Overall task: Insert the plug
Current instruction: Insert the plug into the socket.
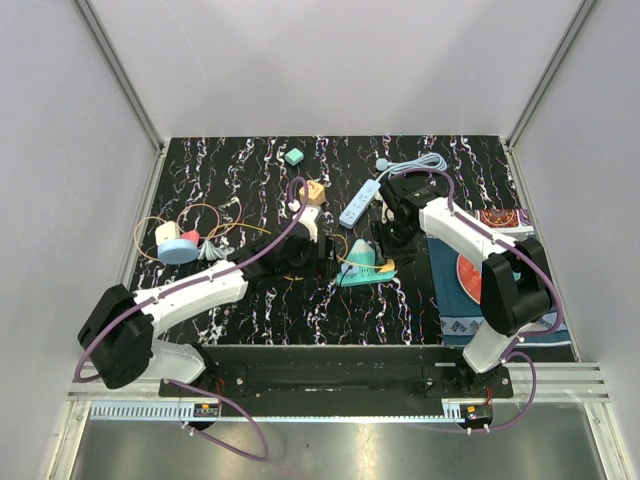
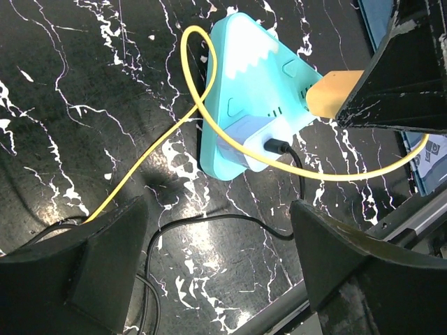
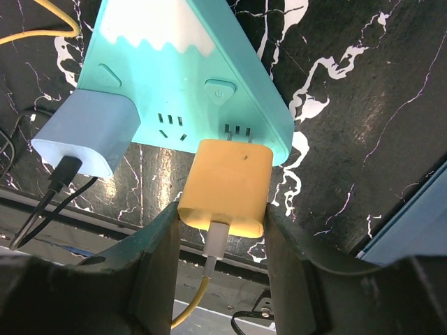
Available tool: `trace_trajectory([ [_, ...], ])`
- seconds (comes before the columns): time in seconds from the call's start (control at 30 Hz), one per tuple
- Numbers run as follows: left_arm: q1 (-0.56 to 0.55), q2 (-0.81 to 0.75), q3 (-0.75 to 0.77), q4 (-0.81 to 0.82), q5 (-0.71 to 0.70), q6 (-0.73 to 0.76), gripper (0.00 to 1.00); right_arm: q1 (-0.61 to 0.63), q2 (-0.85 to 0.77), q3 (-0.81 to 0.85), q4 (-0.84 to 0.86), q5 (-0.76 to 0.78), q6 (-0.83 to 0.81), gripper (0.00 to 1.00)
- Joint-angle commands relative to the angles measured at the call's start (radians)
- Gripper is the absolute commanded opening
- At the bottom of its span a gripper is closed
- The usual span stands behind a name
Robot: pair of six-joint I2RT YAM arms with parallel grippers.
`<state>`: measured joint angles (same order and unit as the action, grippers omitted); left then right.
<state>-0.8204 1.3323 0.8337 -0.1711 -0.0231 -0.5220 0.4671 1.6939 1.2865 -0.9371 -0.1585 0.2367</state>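
- Mounting rail point(image 1: 330, 375): runs along the near table edge and carries both arm bases, left arm on the left.
- Left gripper point(image 2: 216, 230): jaws spread wide with nothing between them. It hangs over the black marbled table point(image 2: 84, 84) just to the left of the power strip, touching none of the items.
- Blue patterned mat point(image 1: 455, 325): lies at the right side of the table and bears a red disc point(image 1: 470, 275).
- Teal power strip point(image 3: 174, 70): a triangular block lying flat at mid-table. A pale blue adapter point(image 3: 87, 136) sits in its side face, with a black cable point(image 2: 297, 167) leaving it. A yellow cable point(image 2: 199, 105) loops across the strip's top.
- Yellow plug point(image 3: 227, 185): the task's item, beside the adapter. Its front face is close to the strip's socket face just under a row of three slots. The prongs show between the plug and the slots, so it is not fully seated. The yellow cable leaves its rear end.
- Right gripper point(image 3: 222, 216): partly closed, one finger against each side of the yellow plug, gripping it.
- Pale blue disc point(image 1: 178, 250): on the left of the table, amid loops of thin wire.
- Small figurine point(image 1: 313, 193): beyond the left gripper.
- White power strip point(image 1: 360, 203): lies diagonally beyond the teal one, well apart from it, with a light blue cord point(image 1: 420, 163) coiled at its far end.
- Mint block point(image 1: 294, 156): near the far table edge.
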Motion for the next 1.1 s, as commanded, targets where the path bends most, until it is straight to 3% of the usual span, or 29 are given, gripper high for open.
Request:
trace_trajectory([
  [0.0, 0.003, 0.022, 0.065, 0.047, 0.041, -0.003, 0.85, -0.016, 0.013, 0.016, 0.018, -0.016, -0.022, 0.0],
  [0.47, -0.013, 0.154, 0.154, 0.048, 0.075, 0.004, 0.85, -0.041, 0.012, -0.006, 0.058, -0.079, -0.028, 0.0],
  [1.07, -0.023, 0.248, 0.179, 0.025, 0.077, 0.013, 0.83, -0.041, 0.093, -0.004, 0.058, -0.003, -0.046, 0.0],
])
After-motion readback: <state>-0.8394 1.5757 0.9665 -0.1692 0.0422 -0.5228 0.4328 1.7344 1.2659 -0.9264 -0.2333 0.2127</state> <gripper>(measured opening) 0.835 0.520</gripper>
